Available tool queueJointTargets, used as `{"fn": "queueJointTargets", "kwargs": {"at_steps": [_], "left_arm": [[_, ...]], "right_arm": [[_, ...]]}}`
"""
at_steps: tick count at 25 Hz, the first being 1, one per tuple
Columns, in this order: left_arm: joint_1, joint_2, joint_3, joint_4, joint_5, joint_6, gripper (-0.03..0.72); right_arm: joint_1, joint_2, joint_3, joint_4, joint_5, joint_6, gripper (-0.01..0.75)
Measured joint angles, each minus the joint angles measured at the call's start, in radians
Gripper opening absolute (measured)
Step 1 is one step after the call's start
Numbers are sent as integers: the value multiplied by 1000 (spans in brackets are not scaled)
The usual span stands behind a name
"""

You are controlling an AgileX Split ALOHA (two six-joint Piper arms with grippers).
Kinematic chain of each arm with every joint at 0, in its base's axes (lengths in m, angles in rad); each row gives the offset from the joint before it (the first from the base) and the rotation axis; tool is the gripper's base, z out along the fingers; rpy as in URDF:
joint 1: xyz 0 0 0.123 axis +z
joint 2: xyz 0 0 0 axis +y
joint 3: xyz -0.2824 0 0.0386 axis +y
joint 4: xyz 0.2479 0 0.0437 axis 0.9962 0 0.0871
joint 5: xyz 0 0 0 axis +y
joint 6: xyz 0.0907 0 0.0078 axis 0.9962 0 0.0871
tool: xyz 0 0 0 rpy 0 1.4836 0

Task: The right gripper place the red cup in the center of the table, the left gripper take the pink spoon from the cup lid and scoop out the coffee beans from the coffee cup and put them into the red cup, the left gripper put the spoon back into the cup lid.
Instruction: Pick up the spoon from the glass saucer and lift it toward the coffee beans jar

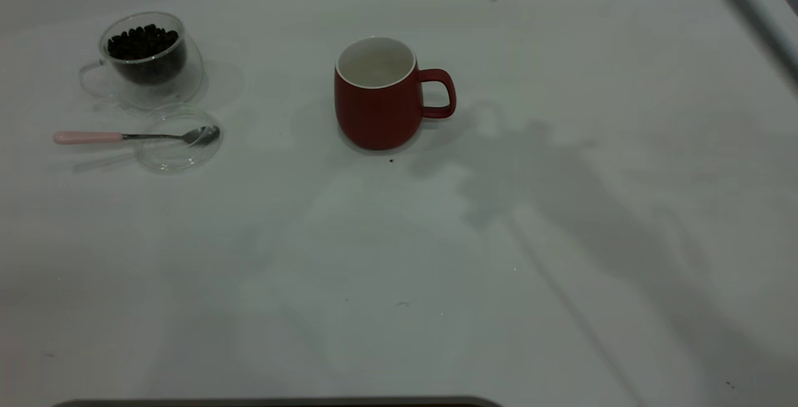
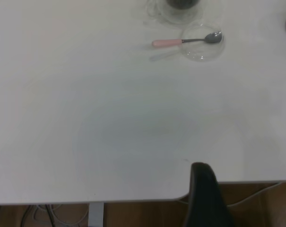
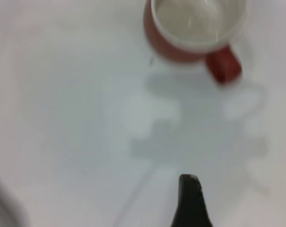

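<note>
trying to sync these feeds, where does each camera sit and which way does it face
Exterior view: high outside the rig, looking down on the table, red cup, coffee cup, lid and spoon; only a dark blurred piece of an arm at the far edge shows.
Left wrist view: over the table's edge, facing the far-off spoon and lid; one left gripper finger shows.
Right wrist view: above the table, facing the empty red cup; one right gripper finger shows.
Shared: exterior and left wrist both show spoon and lid; exterior and right wrist both show the red cup.
</note>
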Motion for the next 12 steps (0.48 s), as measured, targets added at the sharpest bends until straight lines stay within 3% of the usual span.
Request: {"fn": "queueJointTargets", "kwargs": {"at_steps": [5, 12], "left_arm": [[0, 0, 0, 0, 0, 1, 516], [0, 0, 0, 0, 0, 1, 516]], "right_arm": [[-10, -219, 19, -29, 285, 206, 587], [-11, -516, 252, -64, 332, 355, 587]]}}
